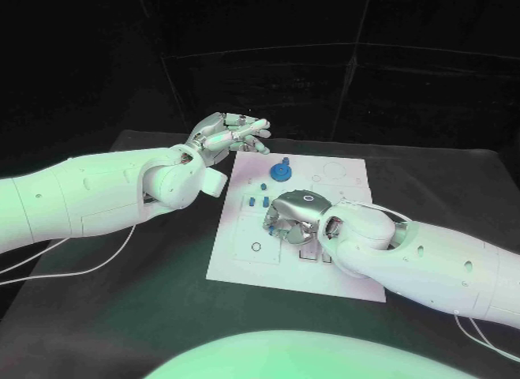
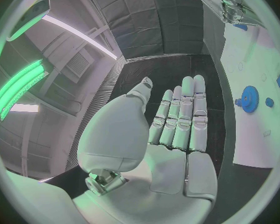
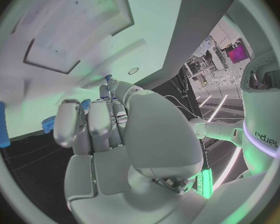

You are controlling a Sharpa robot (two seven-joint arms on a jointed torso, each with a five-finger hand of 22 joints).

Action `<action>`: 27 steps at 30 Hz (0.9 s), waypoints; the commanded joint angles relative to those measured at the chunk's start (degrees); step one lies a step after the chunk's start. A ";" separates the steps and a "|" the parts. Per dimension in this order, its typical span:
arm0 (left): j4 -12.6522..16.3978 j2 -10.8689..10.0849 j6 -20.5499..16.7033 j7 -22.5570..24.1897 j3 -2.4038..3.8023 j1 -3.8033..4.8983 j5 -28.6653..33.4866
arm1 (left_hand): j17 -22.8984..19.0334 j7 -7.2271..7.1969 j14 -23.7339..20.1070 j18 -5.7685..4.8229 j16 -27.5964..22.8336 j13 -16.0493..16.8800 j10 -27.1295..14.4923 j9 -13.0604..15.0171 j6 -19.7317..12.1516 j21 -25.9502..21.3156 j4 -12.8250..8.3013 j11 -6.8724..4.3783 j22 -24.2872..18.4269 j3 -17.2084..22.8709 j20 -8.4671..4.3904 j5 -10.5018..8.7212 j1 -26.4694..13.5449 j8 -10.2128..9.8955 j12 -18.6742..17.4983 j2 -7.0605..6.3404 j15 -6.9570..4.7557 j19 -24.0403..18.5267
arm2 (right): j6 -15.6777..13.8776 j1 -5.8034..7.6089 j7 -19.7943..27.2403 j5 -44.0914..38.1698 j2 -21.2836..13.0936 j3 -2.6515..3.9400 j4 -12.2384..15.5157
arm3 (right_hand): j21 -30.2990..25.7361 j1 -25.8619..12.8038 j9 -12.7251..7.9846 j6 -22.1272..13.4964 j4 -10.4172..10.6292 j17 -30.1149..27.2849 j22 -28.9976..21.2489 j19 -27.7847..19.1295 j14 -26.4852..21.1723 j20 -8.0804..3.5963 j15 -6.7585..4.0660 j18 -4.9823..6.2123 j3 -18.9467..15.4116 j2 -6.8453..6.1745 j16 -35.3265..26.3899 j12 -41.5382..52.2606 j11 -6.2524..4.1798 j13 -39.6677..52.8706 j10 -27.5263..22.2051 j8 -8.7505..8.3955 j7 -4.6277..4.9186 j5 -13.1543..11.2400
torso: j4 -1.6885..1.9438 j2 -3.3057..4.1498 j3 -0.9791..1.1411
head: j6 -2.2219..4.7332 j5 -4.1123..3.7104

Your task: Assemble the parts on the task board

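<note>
Task board: the flat white rectangular plate [image 1: 339,178] lay in the middle of the black tabletop [image 1: 123,316].
Parts: a blue toothed gear [image 1: 282,170] stood near the board's far edge; small blue pieces [image 1: 255,201] sat by its left edge.
Left robot hand [image 1: 228,134]: off the board's far-left corner, fingers extended side by side, holding nothing.
Right robot hand [image 1: 293,217]: over the board's middle, fingers pointed down; grasp cannot be told.

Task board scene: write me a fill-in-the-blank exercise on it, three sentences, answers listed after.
1. The blue gear stands on the white ____.
2. The robot hand hovering low over the task board belongs to the ____ arm.
3. The left robot hand holds nothing; it sits beyond the board's far-left corner, over the ____ table.

Missing words: task board; right; black
</note>
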 commanded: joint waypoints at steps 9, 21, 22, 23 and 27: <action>0.03 0.02 0.79 0.18 0.04 0.08 0.16 | -0.08 -0.08 0.39 0.77 -0.22 -0.07 -0.34 -0.04 -0.52 -0.30 0.05 0.01 -0.06 -0.33 -0.05 0.05 0.56 0.30 0.22 0.20 -0.09 0.39 | 0.93 -0.06 -0.74 -0.68 0.00 -0.11 -0.15 | -0.26 -1.70 -0.01 -1.09 -0.55 -0.25 -0.33 -0.06 0.46 0.67 0.70 -0.83 -0.18 -0.24 0.36 -0.58 0.39 -0.19 -1.23 -0.04 0.27 0.82 | -0.04 0.01 0.01 | -0.06 0.04; -0.05 -0.03 0.77 0.13 0.04 0.08 0.16 | -0.12 -0.05 0.37 0.76 -0.28 -0.07 -0.44 -0.04 -0.60 -0.38 0.07 0.04 -0.19 -0.42 -0.04 0.04 0.60 0.32 0.25 0.22 -0.06 0.40 | -0.25 -0.08 -0.49 -0.69 -0.26 -0.12 0.19 | -0.94 -2.79 -0.04 -2.47 -0.82 -0.88 -1.37 -0.85 0.24 1.05 1.11 -0.59 -0.25 -0.75 0.16 -1.44 0.93 -0.30 -3.04 -0.11 0.68 0.91 | -0.02 0.01 0.03 | -0.09 0.06; -0.07 -0.03 0.77 0.13 0.04 0.08 0.16 | -0.12 -0.05 0.37 0.76 -0.28 -0.07 -0.44 -0.04 -0.60 -0.38 0.07 0.04 -0.19 -0.42 -0.04 0.04 0.60 0.32 0.25 0.22 -0.06 0.40 | -0.31 -0.09 -0.44 -0.69 -0.29 -0.12 0.26 | -0.94 -2.79 -0.04 -2.47 -0.82 -0.88 -1.37 -0.85 0.24 1.05 1.11 -0.59 -0.25 -0.75 0.16 -1.44 0.93 -0.30 -3.04 -0.11 0.68 0.91 | -0.02 0.01 0.03 | -0.09 0.06; -0.10 -0.03 0.77 0.13 0.04 0.08 0.16 | -0.12 -0.05 0.37 0.76 -0.28 -0.07 -0.44 -0.04 -0.60 -0.38 0.07 0.04 -0.19 -0.42 -0.04 0.04 0.60 0.32 0.25 0.22 -0.06 0.40 | -0.38 -0.10 -0.38 -0.69 -0.33 -0.12 0.36 | -0.97 -2.90 -0.03 -2.54 -0.85 -0.91 -1.41 -0.88 0.23 1.08 1.14 -0.58 -0.29 -0.83 0.15 -1.48 0.96 -0.29 -3.13 -0.10 0.70 0.92 | -0.03 0.00 0.05 | -0.09 0.06; -0.19 -0.01 0.75 0.11 0.04 0.08 0.16 | -0.12 -0.05 0.37 0.76 -0.28 -0.07 -0.44 -0.04 -0.60 -0.38 0.07 0.04 -0.19 -0.42 -0.04 0.04 0.60 0.32 0.25 0.22 -0.06 0.40 | -0.42 -0.15 -0.25 -0.69 -0.48 -0.12 0.72 | -1.07 -3.16 -0.04 -2.85 -0.95 -1.03 -1.53 -0.97 0.19 1.16 1.22 -0.55 -0.36 -1.02 0.14 -1.61 1.06 -0.30 -3.44 -0.12 0.78 0.96 | -0.05 0.00 0.03 | -0.12 0.09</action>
